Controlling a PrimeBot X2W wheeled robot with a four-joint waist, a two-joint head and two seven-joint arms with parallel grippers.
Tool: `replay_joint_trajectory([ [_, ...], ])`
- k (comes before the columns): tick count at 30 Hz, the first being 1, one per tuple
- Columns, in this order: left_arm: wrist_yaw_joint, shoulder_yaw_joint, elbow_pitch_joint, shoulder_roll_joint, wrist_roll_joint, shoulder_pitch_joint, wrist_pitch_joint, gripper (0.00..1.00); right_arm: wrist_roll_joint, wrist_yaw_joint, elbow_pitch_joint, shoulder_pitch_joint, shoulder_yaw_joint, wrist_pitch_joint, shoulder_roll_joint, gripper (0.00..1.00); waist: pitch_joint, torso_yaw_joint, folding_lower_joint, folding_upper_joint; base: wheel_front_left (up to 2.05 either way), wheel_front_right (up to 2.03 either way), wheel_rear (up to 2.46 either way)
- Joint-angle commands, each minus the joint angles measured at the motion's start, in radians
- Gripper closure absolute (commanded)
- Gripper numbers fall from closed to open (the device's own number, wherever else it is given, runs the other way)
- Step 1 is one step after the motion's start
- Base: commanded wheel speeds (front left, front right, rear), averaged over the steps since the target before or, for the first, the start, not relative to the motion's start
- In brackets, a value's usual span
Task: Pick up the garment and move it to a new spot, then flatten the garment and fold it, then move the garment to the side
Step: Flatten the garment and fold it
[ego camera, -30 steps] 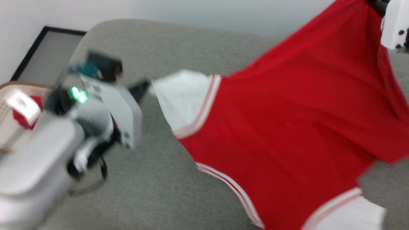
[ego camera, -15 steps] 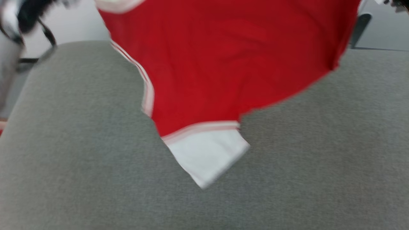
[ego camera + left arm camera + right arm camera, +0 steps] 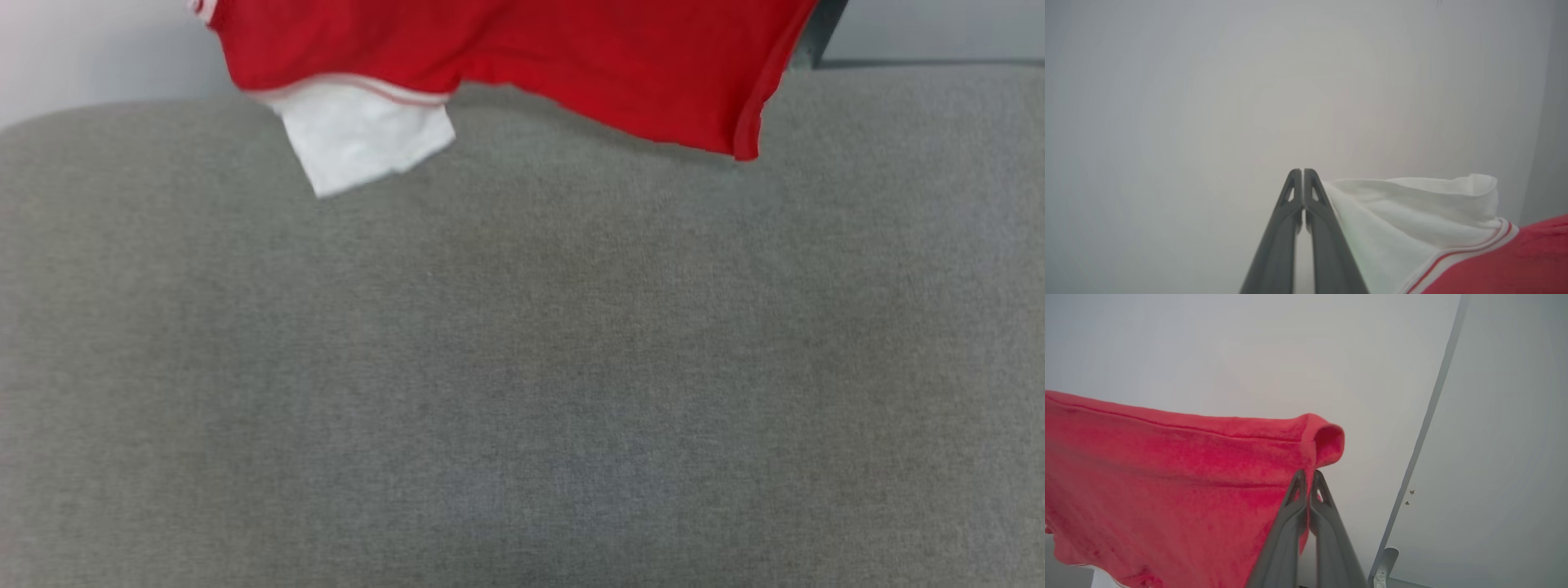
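The garment (image 3: 522, 57), a red jersey with white sleeves and striped trim, hangs in the air along the top of the head view, over the far part of the grey cushion (image 3: 522, 367). One white sleeve (image 3: 359, 139) dangles at its lower left. In the left wrist view my left gripper (image 3: 1303, 171) is shut, with the other white sleeve (image 3: 1412, 220) pinched at its right side. My right gripper (image 3: 1306, 473) in the right wrist view is shut on the red hem (image 3: 1208, 457), which curls over its tips.
A pale wall (image 3: 98, 57) stands behind the cushion. A dark post (image 3: 820, 33) rises at the top right, and in the right wrist view a grey frame edge (image 3: 1425, 428) runs down the wall.
The head view has swung, so the cushion now takes up most of it. The garment has gone up and back, stretched between both grippers, and the left arm has left the head view.
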State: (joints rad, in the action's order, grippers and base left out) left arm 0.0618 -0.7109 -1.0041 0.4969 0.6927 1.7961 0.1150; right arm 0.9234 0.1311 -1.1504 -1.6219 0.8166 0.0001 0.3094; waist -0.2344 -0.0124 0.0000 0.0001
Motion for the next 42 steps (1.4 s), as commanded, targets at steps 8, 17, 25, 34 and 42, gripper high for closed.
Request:
replay_joint_trajectory([
  [8,0.014,0.033,-0.101,-0.019,0.002,0.147,-0.145,1.00,-0.023,-0.001,0.000,-0.085,-0.005,-0.108,0.001,1.00,-0.180,-0.048,0.0000,-0.0001,0.00,0.00,0.00],
  [17,0.002,0.051,-0.140,-0.046,-0.017,0.361,-0.283,1.00,-0.086,-0.001,-0.039,-0.233,-0.037,-0.257,-0.016,1.00,-0.401,-0.052,0.0000,-0.0001,0.00,0.00,0.00],
  [25,0.026,0.070,-0.140,-0.091,-0.011,0.457,-0.365,1.00,-0.222,-0.001,-0.009,-0.278,-0.164,-0.266,-0.003,1.00,-0.542,-0.002,0.0000,-0.0001,0.00,0.00,0.00],
  [34,0.056,0.114,-0.124,-0.096,0.008,0.307,-0.380,1.00,-0.390,-0.001,-0.005,-0.173,-0.277,-0.266,-0.026,1.00,-0.533,0.055,0.0000,-0.0001,0.00,0.00,0.00],
  [42,0.069,0.098,-0.130,-0.128,0.023,0.101,-0.379,1.00,-0.393,-0.001,-0.024,-0.065,-0.262,-0.266,-0.042,1.00,-0.410,0.081,0.0000,-0.0001,0.00,0.00,0.00],
])
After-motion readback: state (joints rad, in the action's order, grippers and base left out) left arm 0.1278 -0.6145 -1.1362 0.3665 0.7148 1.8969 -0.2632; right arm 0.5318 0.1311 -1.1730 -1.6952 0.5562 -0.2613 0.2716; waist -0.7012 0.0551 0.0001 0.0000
